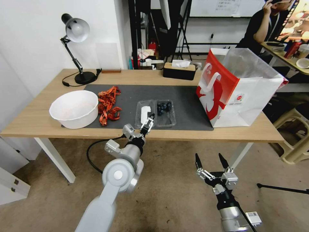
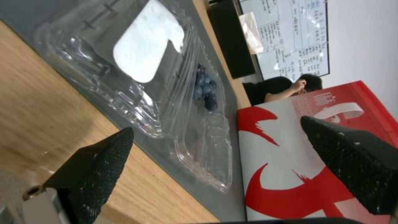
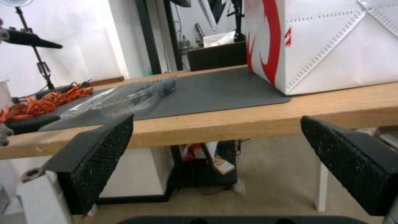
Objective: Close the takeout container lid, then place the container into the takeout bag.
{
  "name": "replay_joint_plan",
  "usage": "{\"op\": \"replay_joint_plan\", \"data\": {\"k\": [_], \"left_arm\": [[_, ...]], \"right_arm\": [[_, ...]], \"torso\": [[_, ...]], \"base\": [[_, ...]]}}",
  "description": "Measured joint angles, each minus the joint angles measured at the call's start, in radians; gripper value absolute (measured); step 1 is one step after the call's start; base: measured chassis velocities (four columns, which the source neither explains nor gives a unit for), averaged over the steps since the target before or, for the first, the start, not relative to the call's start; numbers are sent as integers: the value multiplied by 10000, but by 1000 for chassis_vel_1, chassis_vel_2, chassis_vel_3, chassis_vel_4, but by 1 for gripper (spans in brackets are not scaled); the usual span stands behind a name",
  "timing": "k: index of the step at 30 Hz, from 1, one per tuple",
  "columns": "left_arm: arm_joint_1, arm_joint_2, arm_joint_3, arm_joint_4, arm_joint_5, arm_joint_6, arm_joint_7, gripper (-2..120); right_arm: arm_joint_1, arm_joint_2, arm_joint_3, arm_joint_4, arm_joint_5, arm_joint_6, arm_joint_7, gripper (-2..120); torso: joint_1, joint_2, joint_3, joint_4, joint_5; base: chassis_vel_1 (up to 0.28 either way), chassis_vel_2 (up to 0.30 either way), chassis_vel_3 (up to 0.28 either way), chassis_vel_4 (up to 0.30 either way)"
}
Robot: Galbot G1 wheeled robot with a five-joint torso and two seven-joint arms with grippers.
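The takeout container (image 1: 155, 113) lies splayed open on the dark mat (image 1: 180, 96) near the front edge of the bench (image 1: 38, 119). Its two halves sit side by side, so the box's long axis runs from nine o'clock to three o'clock in the head view. The lid (image 1: 145, 113), with its white label, is the nine o'clock half; the blueberries (image 1: 163, 108) sit in the three o'clock half.

The left tool (image 1: 148, 125) hovers at the lid's six o'clock corner, fingers spread and pinching nothing. It is much the nearer arm, and the hinge lies toward three o'clock from it, so folding the lid likely means sweeping that way.

The right tool (image 1: 210, 161) hangs spread below the bench edge, well apart from the box. The takeout bag (image 1: 236, 96) stands open at the container's three o'clock.
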Motion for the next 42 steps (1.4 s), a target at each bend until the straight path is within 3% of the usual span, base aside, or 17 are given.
{"op": "replay_joint_plan", "data": {"k": [12, 42], "left_arm": [[-354, -154, 190, 294, -262, 96, -345, 100], [-613, -387, 81, 567, -501, 22, -348, 100]], "right_arm": [[-12, 46, 69, -31, 0, 49, 32, 100], [-157, 131, 110, -170, -65, 259, 18, 100]], "torso": [[-1, 0, -1, 0, 0], [-1, 0, -1, 0, 0]], "base": [[0, 0, 0, 0], [0, 0, 0, 0]]}}
